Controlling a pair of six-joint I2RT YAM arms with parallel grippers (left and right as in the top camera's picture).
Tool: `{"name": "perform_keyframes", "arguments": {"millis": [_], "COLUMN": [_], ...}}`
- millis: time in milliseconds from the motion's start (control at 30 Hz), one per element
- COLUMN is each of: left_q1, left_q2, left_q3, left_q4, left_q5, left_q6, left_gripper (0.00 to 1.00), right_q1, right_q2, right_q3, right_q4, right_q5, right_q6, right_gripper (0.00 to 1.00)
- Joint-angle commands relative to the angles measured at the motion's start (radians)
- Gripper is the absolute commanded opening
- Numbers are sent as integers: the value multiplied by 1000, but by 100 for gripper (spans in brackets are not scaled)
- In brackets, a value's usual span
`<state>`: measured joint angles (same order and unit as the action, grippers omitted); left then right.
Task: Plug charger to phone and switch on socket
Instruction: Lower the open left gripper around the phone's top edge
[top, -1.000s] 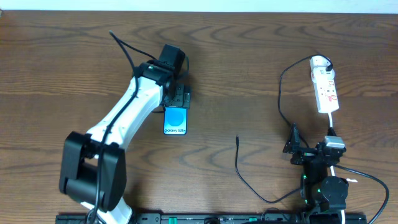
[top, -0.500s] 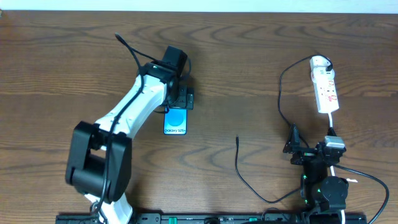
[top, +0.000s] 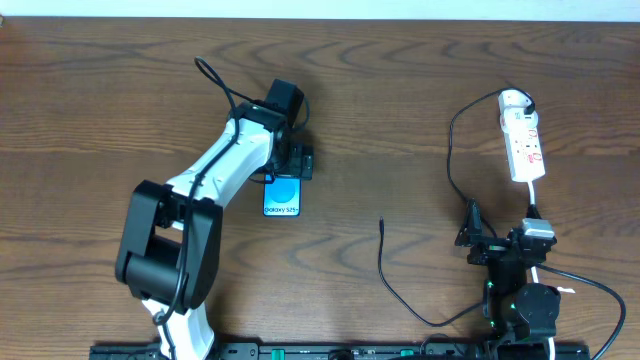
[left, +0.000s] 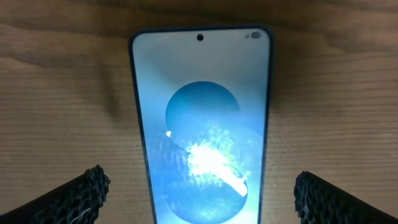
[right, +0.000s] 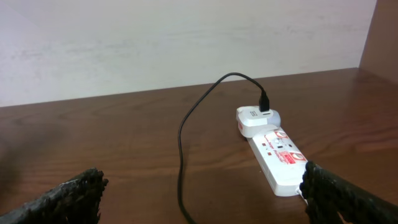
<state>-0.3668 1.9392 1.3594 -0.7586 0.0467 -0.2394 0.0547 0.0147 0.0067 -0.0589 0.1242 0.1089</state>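
Near the right edge of the brown wooden surface (top: 400, 100), the right pincer (top: 474, 236) sits low by its arm's base. Its wrist view shows the two dark fingers (right: 74, 194) at opposite sides of the frame, so it is spread wide and grips nothing.

Just left of it the charger (top: 380, 255) lies loose. Its small connector tip rests free on the bare wood in the middle of the surface, well apart from the phone. The thin black cable loops near, passes the right arm, and climbs toward the far right.

Further out on the left, the phone (top: 283, 195) lies flat, screen up and glowing blue and white. The left pincer (top: 291, 160) hangs over its far end. From the wrist, the phone (left: 202, 124) runs up between the two textured fingertips (left: 81, 193), with wood showing on either side, so the pincer is wide and touches nothing.

Farthest right, the socket (top: 523, 140) lies lengthwise with red marks on its face. The charger's cable (right: 181, 155) arcs down into a white block at the far end of the socket (right: 280, 158).
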Motion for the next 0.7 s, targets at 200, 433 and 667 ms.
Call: {"name": "perform_keyframes", "arguments": {"millis": [200, 433, 667], "left_q1": [0, 0, 0], "left_q2": [42, 44, 48], "left_q3": [21, 19, 19], "left_q4": [-2, 2, 5], "left_q5": [2, 2, 2], "left_q6": [-2, 10, 17], "left_gripper": [98, 98, 98], "right_q1": [3, 3, 3], "right_q2": [-8, -8, -8], "right_q3": [-2, -2, -2], "right_q4": [-3, -3, -3], "right_q5": [-2, -2, -3], "right_q6": [-13, -13, -13], "right_gripper": [99, 99, 99]}}
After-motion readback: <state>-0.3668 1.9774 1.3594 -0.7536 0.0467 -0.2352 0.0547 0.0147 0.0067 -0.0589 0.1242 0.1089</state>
